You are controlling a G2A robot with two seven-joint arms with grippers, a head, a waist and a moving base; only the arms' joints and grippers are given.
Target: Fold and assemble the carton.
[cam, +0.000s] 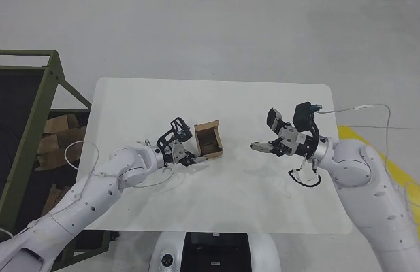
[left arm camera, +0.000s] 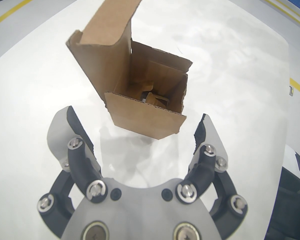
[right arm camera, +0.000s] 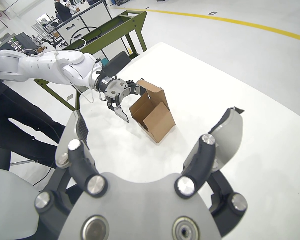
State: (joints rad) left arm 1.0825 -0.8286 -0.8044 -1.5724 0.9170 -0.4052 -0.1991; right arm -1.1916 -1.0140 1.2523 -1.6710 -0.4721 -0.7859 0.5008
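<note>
Open carton on the table, both grippers empty.
The white table (cam: 264, 197) carried the carton (cam: 208, 139) near its middle, standing with its top open and one tall flap raised. The left gripper (cam: 190, 144) sat just beside the carton, fingers spread wide and holding nothing. The right gripper (cam: 264, 132) hung well apart on the other side, also wide and empty.
</note>
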